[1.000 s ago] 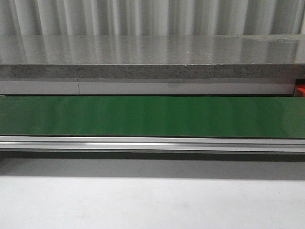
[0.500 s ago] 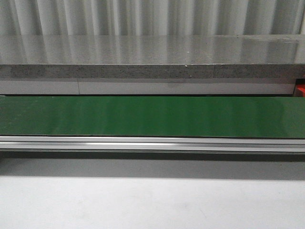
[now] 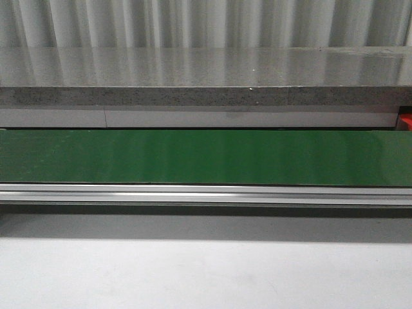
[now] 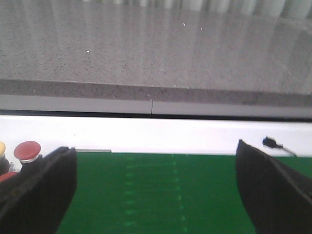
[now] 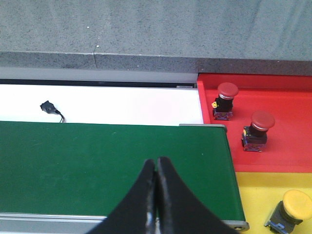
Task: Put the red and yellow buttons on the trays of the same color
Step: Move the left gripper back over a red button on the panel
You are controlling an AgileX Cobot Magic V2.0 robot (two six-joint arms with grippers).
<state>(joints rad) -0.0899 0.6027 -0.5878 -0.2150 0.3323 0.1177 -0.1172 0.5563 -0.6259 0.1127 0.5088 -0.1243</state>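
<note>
In the right wrist view my right gripper (image 5: 156, 165) is shut with nothing in it, above the end of the green belt (image 5: 97, 161). Beside that end lies the red tray (image 5: 292, 97) with two red buttons (image 5: 226, 100) (image 5: 261, 127) standing on it. The yellow tray (image 5: 258, 195) adjoins it and holds one yellow button (image 5: 295, 204). In the left wrist view my left gripper (image 4: 156, 195) is wide open over the bare belt (image 4: 156, 185). A red button (image 4: 27, 151) stands just past its one finger (image 4: 39, 190), at the belt's edge, with a yellow sliver (image 4: 1, 147) beside it.
The front view has the green belt (image 3: 206, 158) running across, its metal rail (image 3: 206, 193) in front and a grey stone counter (image 3: 206, 77) behind. A corner of the red tray (image 3: 405, 121) peeks in at the far right. A small black cable (image 5: 48, 107) lies on the white strip.
</note>
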